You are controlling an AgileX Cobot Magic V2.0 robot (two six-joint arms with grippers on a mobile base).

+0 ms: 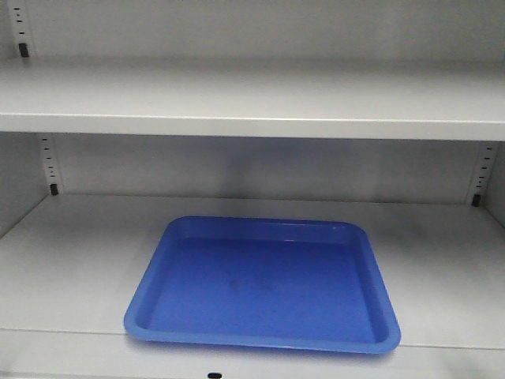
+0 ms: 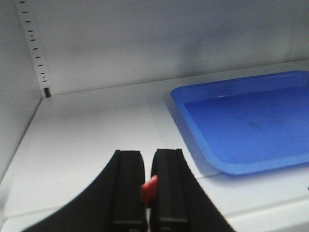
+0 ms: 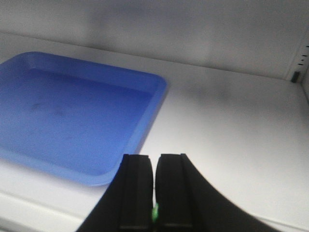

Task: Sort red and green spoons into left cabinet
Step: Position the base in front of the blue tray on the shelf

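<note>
blue tray (image 1: 260, 292), on cabinet shelf (image 1: 71, 268)

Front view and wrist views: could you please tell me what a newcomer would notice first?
The blue tray lies empty on the lower shelf of the grey cabinet. At the wrists, the left gripper pinches a red spoon, the right gripper a green spoon.

Spoons: 2. One red spoon (image 2: 149, 189), one green spoon (image 3: 155, 212), only a sliver of each showing. Grippers: 2. Left gripper (image 2: 148, 159), right gripper (image 3: 154, 162), one spoon in each. Blue tray (image 1: 268, 292): 1. Light grey cabinet (image 1: 260, 166): 1. Shelves seen: 2. Upper shelf (image 1: 252, 103), lower shelf (image 1: 71, 268). Slotted rails: 2. Left rail (image 1: 50, 162), right rail (image 1: 483, 170).
</note>
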